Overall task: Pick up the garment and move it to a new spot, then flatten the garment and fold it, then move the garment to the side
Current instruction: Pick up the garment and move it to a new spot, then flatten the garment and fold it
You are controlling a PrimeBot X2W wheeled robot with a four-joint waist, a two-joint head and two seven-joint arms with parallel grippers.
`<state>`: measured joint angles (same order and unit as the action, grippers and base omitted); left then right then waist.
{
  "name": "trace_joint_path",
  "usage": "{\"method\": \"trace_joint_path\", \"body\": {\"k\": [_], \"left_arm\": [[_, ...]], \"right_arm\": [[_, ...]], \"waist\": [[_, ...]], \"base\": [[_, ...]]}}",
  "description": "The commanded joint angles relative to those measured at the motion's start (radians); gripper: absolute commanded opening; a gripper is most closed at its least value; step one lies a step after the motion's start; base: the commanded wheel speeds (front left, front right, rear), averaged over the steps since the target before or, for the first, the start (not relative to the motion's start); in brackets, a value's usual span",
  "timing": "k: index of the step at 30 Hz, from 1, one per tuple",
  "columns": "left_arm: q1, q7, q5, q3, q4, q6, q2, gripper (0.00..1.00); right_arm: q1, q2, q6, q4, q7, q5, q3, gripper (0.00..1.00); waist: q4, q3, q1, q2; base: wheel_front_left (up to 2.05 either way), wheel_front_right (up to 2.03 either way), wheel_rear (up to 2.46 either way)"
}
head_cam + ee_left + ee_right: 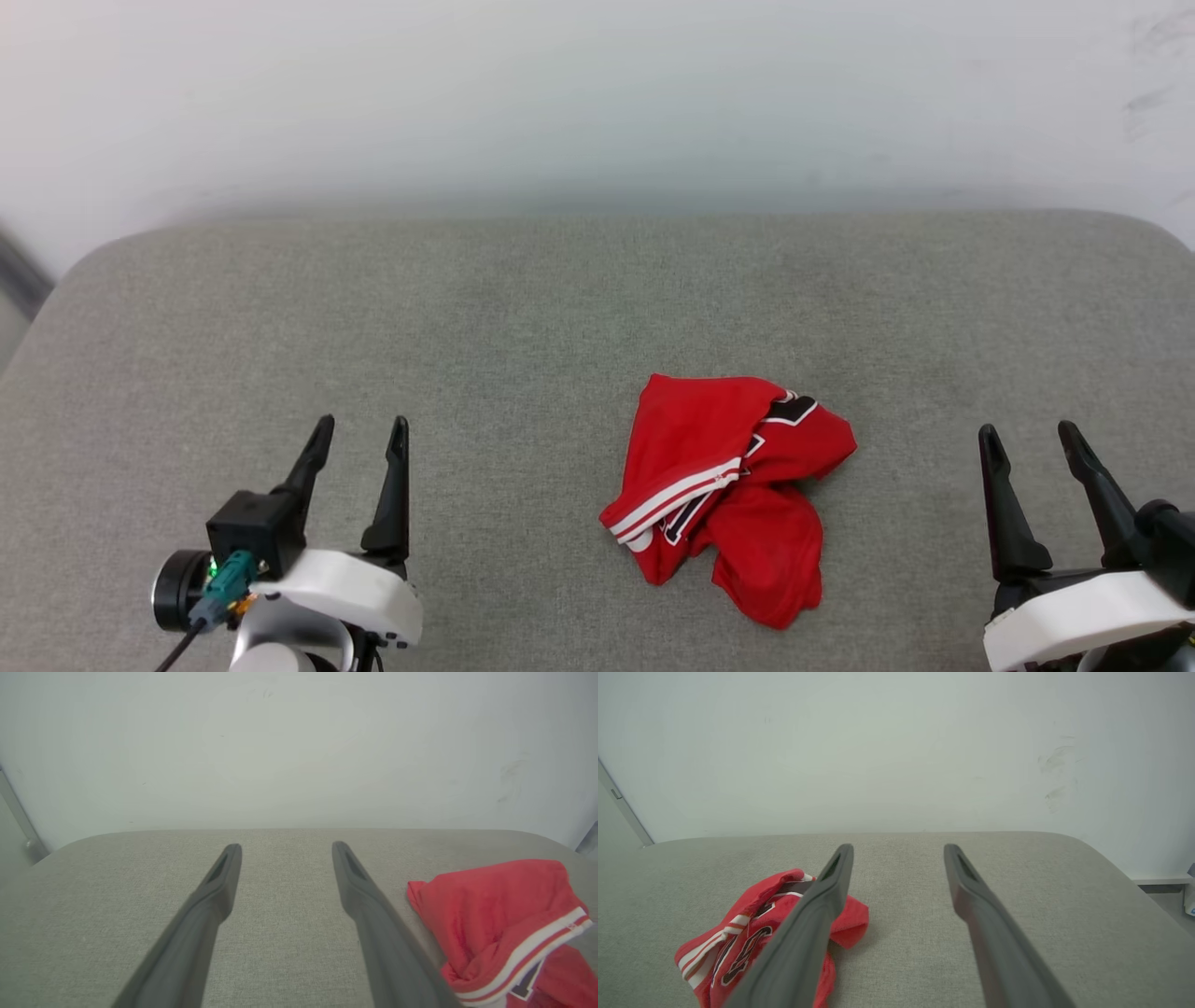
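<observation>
Grey cushion (467, 308) | garment (728, 467) — lettering (742, 952) clearest from right wrist | left gripper (362, 425), right gripper (1027, 429): wide, empty

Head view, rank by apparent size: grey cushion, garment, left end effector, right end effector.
1. grey cushion, by far.
2. garment.
3. left end effector and right end effector: alike, both cropped by the frame and nearer the camera, so unranked.

Crumpled red garment (728, 495) on grey cushion (523, 327), between wide-set left fingers (392, 490) and right fingers (1004, 504)
</observation>
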<state>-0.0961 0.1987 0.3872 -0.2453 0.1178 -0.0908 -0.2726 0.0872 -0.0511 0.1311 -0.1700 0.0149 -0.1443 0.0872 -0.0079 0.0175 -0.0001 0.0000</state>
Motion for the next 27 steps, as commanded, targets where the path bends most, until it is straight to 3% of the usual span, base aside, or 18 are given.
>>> {"method": "trace_joint_path", "body": {"k": [1,20,27], "left_arm": [[0.017,-0.001,0.004,-0.002,-0.004,-0.003,0.0,1.0],[-0.006,-0.012,0.03,-0.012,0.001,-0.005,0.007,1.0],[-0.138,-0.151,0.018,-0.135,-0.007,0.074,0.04,1.0]], "right_arm": [[0.013,0.001,-0.001,-0.007,0.004,0.002,0.001,1.0],[0.004,0.001,-0.001,-0.058,0.031,0.017,-0.012,1.0],[-0.013,0.001,-0.001,-0.07,0.036,0.021,-0.016,1.0]], "waist": [[-0.001,-0.009,0.0001,0.0],[0.013,-0.008,0.0001,0.0],[0.025,0.036,0.0001,0.0]], "base": [[0.0,0.0,0.0],[0.0,0.0,0.0],[0.0,0.0,0.0]]}}
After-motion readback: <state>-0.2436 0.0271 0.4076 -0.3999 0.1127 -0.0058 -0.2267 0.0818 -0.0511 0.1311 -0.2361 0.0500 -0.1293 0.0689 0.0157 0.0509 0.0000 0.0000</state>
